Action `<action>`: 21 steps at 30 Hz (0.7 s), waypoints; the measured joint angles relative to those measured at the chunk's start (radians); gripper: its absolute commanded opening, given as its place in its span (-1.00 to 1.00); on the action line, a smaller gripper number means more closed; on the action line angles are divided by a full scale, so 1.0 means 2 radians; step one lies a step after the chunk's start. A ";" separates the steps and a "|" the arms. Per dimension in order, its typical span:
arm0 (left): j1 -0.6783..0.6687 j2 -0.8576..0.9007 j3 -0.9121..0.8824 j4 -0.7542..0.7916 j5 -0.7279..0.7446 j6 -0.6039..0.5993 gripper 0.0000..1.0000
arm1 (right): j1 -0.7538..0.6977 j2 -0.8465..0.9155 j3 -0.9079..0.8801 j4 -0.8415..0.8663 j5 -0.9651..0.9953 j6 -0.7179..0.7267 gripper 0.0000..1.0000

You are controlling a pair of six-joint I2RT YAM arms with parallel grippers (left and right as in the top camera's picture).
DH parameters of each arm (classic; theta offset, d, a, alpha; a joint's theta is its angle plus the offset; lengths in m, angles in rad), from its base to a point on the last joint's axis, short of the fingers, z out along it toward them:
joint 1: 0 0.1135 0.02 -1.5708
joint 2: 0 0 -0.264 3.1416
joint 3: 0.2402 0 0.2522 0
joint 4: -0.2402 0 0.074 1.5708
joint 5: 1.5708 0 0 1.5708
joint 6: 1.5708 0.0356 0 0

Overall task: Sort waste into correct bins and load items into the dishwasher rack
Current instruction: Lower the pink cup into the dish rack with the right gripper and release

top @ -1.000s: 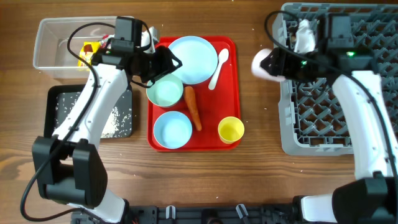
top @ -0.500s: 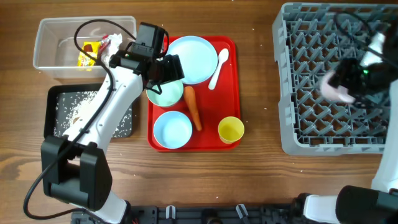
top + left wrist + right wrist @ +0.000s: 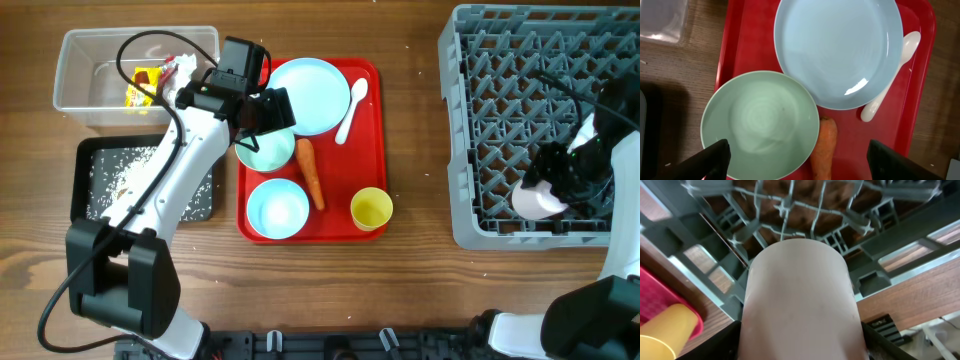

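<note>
My right gripper [image 3: 548,192] is shut on the pink cup [image 3: 537,200], holding it over the near left part of the grey dishwasher rack [image 3: 470,150]. The cup fills the right wrist view [image 3: 800,300]. My left gripper [image 3: 262,118] is open above the pale green bowl [image 3: 266,150] on the red tray; the wrist view shows its fingers [image 3: 800,157] spread over the bowl [image 3: 760,125] and the carrot [image 3: 822,150]. The pale-blue plate [image 3: 305,95], white spoon [image 3: 350,108], carrot [image 3: 310,172], blue bowl [image 3: 277,208] and yellow cup [image 3: 371,209] lie on the tray.
The clear tub [image 3: 100,70] at the far left holds yellow and red-white wrappers [image 3: 145,85]. The black tray [image 3: 100,175] below it holds rice grains. The red tray [image 3: 375,130] sits mid-table.
My right arm carried the pink cup from beside the rack's left edge across to its near left part and lowered it. My left gripper opened wider over the green bowl, then stayed.
</note>
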 measured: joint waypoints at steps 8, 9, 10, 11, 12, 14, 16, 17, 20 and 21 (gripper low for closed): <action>0.000 0.000 0.000 0.000 -0.002 0.000 0.77 | 0.000 0.000 -0.047 0.053 0.000 0.003 0.07; 0.000 0.000 0.000 0.000 -0.002 0.000 0.77 | 0.000 0.000 -0.062 0.068 0.000 0.003 0.07; 0.000 0.000 0.000 0.000 -0.002 0.000 0.77 | 0.000 0.000 -0.070 0.081 0.000 0.003 0.07; 0.000 0.000 0.000 0.000 -0.003 0.000 0.77 | 0.000 0.000 -0.077 0.091 0.000 0.003 0.06; 0.000 0.000 0.000 -0.001 -0.003 0.000 0.78 | 0.000 0.000 -0.084 0.099 -0.002 0.006 0.07; 0.000 0.000 0.000 -0.001 -0.003 0.000 0.78 | 0.000 0.000 -0.087 0.105 -0.002 0.010 0.07; 0.000 0.000 0.000 -0.001 -0.003 0.000 0.78 | 0.000 0.000 -0.088 0.110 -0.002 0.013 0.07; 0.000 0.000 0.000 -0.002 -0.003 0.000 0.78 | 0.000 0.000 -0.088 0.113 -0.002 0.014 0.05; 0.000 0.000 0.000 -0.002 -0.003 0.000 0.79 | 0.000 0.000 -0.088 0.127 -0.002 0.021 0.00; 0.000 0.000 0.000 -0.002 -0.003 0.000 0.79 | 0.000 0.000 -0.089 0.131 -0.002 0.023 -0.01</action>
